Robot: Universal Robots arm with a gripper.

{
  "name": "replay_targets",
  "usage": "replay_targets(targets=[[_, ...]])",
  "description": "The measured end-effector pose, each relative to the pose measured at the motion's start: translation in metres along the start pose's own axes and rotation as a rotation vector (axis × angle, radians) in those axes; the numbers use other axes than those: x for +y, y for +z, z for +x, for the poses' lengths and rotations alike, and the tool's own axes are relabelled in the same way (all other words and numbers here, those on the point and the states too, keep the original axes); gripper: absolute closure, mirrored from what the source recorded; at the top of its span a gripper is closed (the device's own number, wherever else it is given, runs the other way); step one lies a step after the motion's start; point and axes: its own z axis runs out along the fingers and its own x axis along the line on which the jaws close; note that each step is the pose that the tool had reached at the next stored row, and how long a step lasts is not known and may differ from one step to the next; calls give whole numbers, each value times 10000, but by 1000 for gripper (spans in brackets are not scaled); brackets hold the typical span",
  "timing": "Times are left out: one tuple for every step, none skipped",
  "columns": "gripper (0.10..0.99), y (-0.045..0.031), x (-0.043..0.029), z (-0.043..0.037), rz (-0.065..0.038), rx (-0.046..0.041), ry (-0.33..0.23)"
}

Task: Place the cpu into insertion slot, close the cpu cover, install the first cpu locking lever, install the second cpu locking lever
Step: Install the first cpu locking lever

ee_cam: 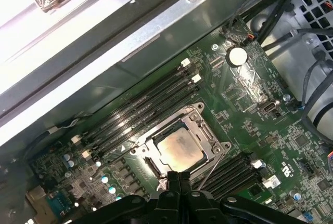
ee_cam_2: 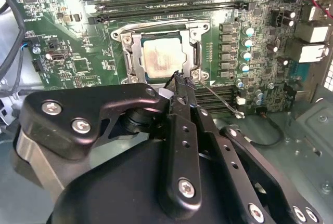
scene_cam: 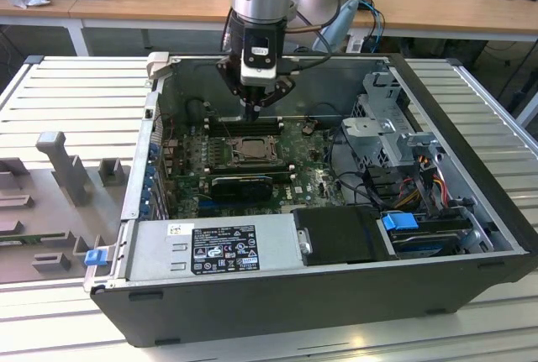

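Computer case (scene_cam: 336, 295) lies open, and the green circuit board (scene_cam: 313, 163) lies on its floor. The gripper (ee_cam_2: 179, 78) hangs with its tips in the air, clear of the insertion slot (ee_cam_2: 196, 55), which sits near the middle of the board, beside the long memory slots. Its jaws are pressed together and I see nothing between them. The cpu cover (ee_cam_2: 134, 52) seems folded flat, with the cpu (ee_cam_2: 161, 57) seated in its cut-out. A thin locking lever (ee_cam_2: 221, 99) sticks out from one corner of the slot, apparently not latched. To do this well, I think the tips should push slowly on the rod only, never on cover or chip, and stay clear of the small capacitors (ee_cam_2: 248, 42) nearby.
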Motion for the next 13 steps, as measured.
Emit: replay_targets(targets=[[980,0,0,0,2,-2,-84],[980,0,0,0,5,-4,-215],[980,0,0,0,6,-6,-287],[980,0,0,0,7,-7,-362],[980,0,0,0,10,-9,-456],[980,0,0,0,11,-10,-514],[980,0,0,0,13,-11,-561],[980,0,0,0,14,-12,-633],[980,0,0,0,14,-13,-678],[980,0,0,0,15,-14,-726],[980,0,0,0,17,-15,-760],[980,0,0,0,16,-16,-777],[980,0,-1,2,16,-15,-779]])
